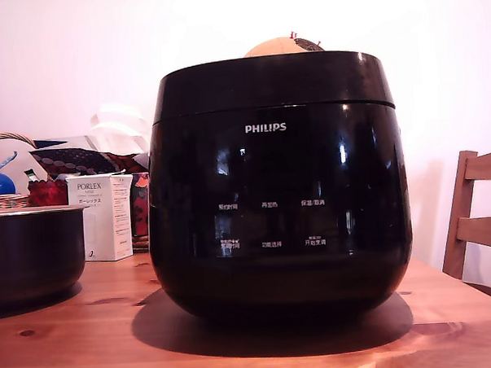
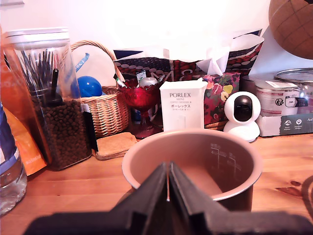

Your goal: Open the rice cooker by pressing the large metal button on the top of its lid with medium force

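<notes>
Lid shut on rice cooker | end effector closed

The rice cooker was set on the tabletop, its lid on top. To its left in the exterior view a pot was placed; behind that pot a box and a basket were seen.

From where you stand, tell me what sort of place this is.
Probably a home dining or kitchen table: a wooden table carries the rice cooker, a wicker basket and a tissue box, with a wooden chair beside it.
</notes>
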Tool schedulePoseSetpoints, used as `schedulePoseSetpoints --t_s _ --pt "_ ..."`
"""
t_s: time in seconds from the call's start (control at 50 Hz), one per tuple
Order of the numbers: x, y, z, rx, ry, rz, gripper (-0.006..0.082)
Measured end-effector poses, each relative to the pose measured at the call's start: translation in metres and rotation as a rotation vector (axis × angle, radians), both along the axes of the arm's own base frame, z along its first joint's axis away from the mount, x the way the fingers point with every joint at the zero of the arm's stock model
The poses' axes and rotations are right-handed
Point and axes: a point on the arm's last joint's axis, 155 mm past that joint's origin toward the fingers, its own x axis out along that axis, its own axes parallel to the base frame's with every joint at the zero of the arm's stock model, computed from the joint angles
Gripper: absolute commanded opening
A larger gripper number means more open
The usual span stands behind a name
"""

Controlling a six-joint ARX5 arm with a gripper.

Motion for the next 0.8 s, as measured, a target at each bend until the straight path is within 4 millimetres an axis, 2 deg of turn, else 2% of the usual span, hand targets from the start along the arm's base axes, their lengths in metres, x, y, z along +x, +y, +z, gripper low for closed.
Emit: schedulePoseSetpoints --t_s 0.1,0.38,0.68,0.8 --pt "-0.001 -0.017 0.007 -0.057 -0.033 -0.111 -0.0022" --pt "-0.002 -0.022 0.012 -0.070 -0.049 -0.138 -0.0022" --pt "-0.010 -0.033 0.051 -0.076 -0.206 -0.206 -0.0022" --pt "-0.013 -0.039 0.061 -0.149 -0.233 -0.254 -0.0022"
